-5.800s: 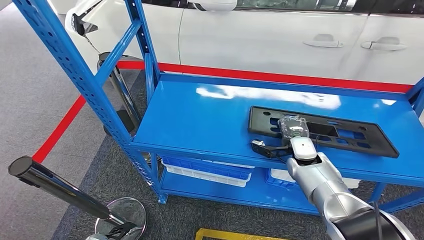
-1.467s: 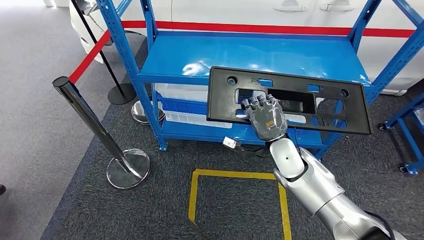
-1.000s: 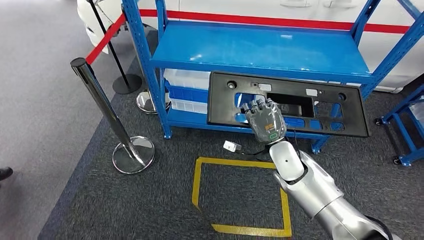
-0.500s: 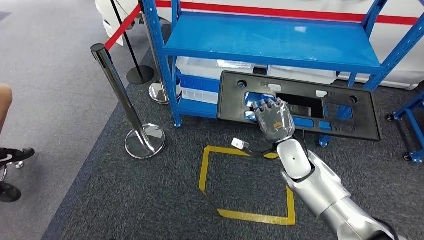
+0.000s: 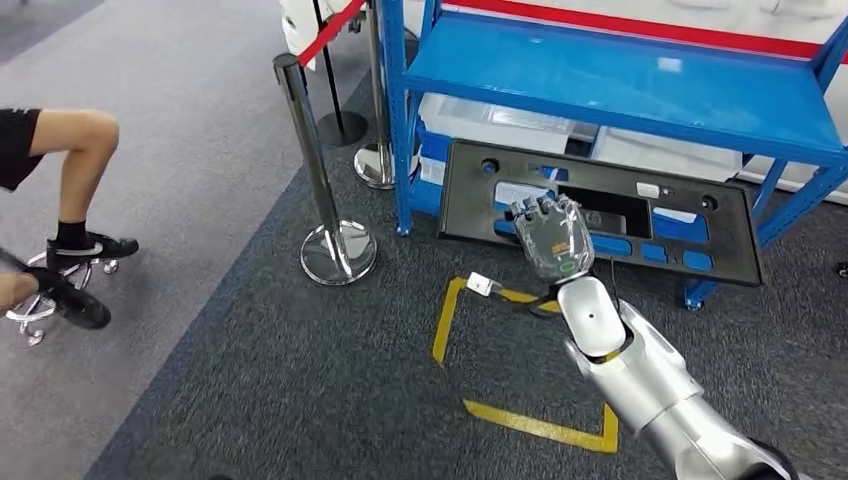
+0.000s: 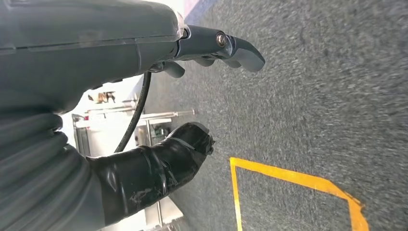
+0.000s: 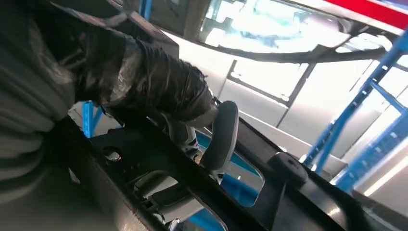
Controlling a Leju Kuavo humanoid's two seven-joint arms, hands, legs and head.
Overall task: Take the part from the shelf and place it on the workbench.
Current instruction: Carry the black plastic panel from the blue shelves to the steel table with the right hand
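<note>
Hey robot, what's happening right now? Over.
Right robot hand holds black part, off the blue shelf. Left robot hand empty. Stanchion post and seated person nearby.

Car workshop: blue steel shelving (image 5: 620,85), barrier posts (image 5: 312,165), floor tape (image 5: 520,420).

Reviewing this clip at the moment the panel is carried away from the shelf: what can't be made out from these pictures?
- Head view: the right hand covers the black part at the grasp, so the contact is hidden.
- Head view: the seated person is cut off by the left edge.
- Right wrist view: the part's far end runs past the frame edge; the background is washed out.
- Left wrist view: the left hand fills the foreground; the bright objects behind it are unidentifiable.
</note>
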